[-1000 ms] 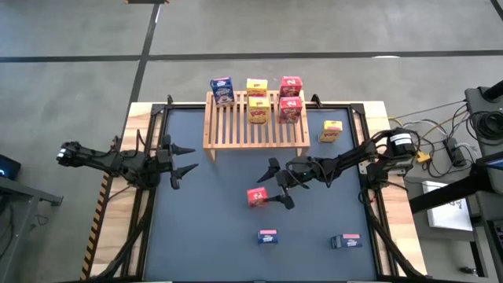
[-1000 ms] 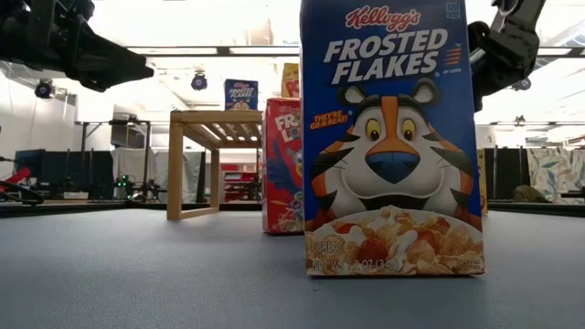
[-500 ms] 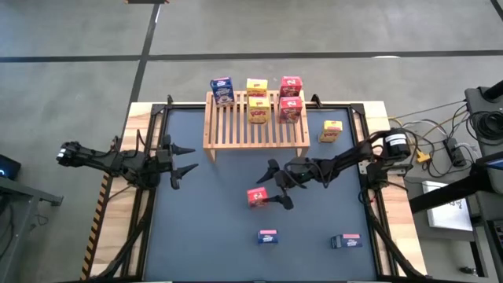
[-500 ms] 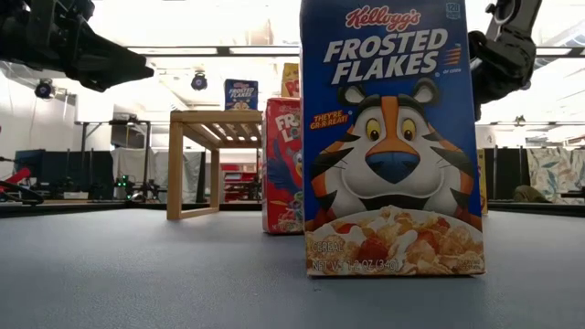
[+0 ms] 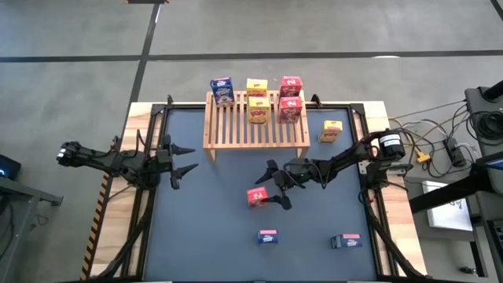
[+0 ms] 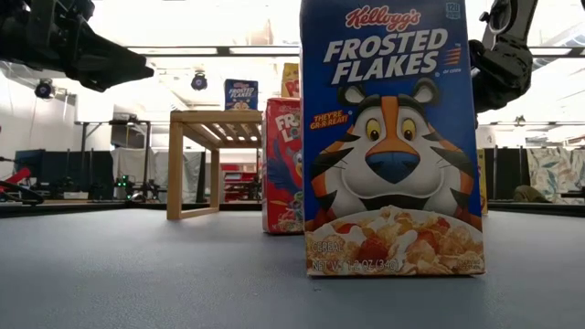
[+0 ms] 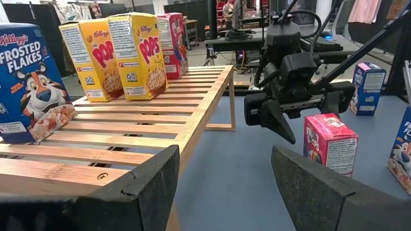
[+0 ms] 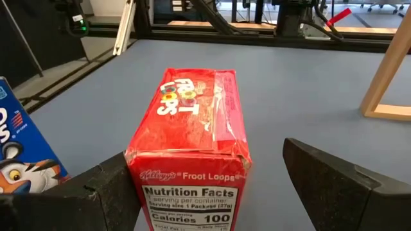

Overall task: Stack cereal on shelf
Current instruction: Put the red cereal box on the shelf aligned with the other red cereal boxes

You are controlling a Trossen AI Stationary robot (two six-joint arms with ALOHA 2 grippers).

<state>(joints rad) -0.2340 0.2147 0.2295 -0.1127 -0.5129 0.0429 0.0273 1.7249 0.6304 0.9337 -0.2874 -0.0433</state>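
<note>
Grey concrete floor frames a dark table (image 5: 204, 236) from above, and the count is on: nine cereal boxes. Five stand on the far half of the wooden shelf (image 5: 255, 130): a blue one (image 5: 222, 90), two yellow (image 5: 257, 87) (image 5: 258, 109) and two red (image 5: 291, 85) (image 5: 290, 108). One more yellow box (image 5: 331, 130) sits right of the shelf. On the open table stand a red Froot Loops box (image 5: 257, 196), a blue box (image 5: 268, 236) nearer, and another blue box (image 5: 346, 240) near right. The left gripper (image 5: 185, 159) waits at the table's left edge, fingers parted. The right gripper (image 5: 277, 186) hangs spread wide just right of the Froot Loops box, not touching it. Against a second ago, nothing on the table has moved; only the right arm's wrist has turned slightly.

Down at table level, a blue Frosted Flakes box (image 6: 393, 137) fills the foreground, a red box (image 6: 281, 164) behind it and the shelf (image 6: 215, 123) farther left.

Left wrist camera: its own fingers (image 7: 151, 186) stand apart, the shelf (image 7: 128, 128) on one side, the right gripper (image 7: 302, 112) beside the red box (image 7: 331, 142).

Right wrist camera: the Froot Loops box (image 8: 191, 147) sits between wide fingers (image 8: 334, 189), a clear gap only on the right side.
</note>
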